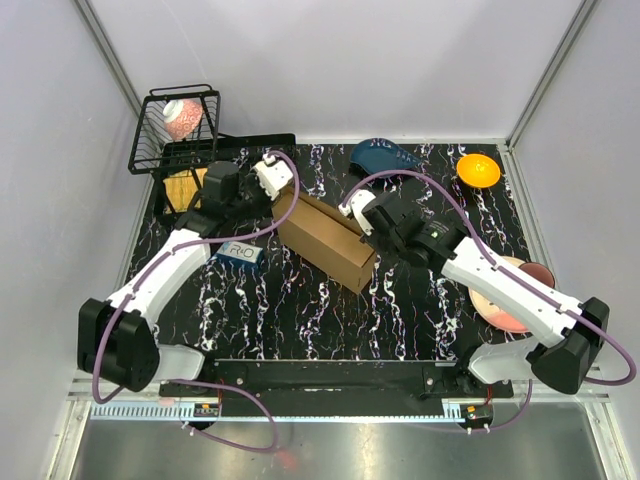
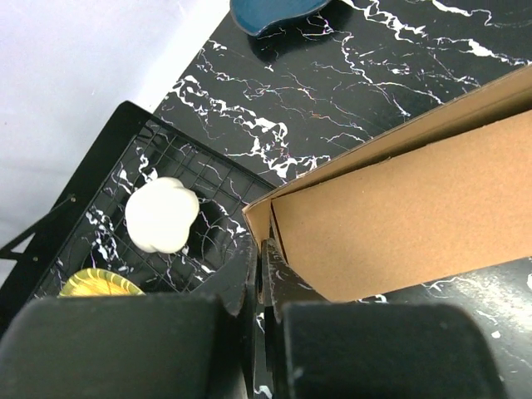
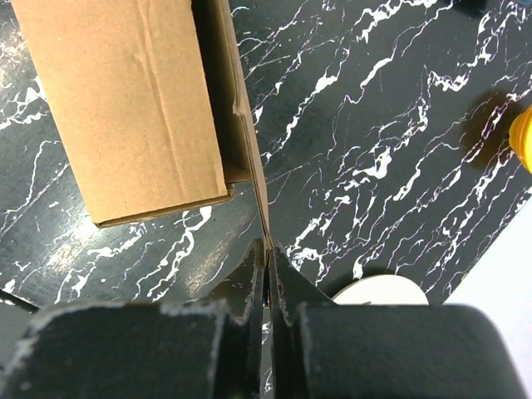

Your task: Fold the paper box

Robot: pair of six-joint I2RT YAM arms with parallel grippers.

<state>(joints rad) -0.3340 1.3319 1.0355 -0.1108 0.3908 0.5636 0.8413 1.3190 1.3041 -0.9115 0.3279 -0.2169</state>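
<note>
Marbled table (image 1: 300,320); paper box (image 1: 325,240) in left end effector (image 2: 260,253), right end effector (image 3: 268,251)

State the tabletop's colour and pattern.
The tabletop is black with white marble-like veining, clearest in the right wrist view.

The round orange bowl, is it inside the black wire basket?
No, the round orange bowl sits at the far right corner of the black marbled table, well apart from the black wire basket.
</note>
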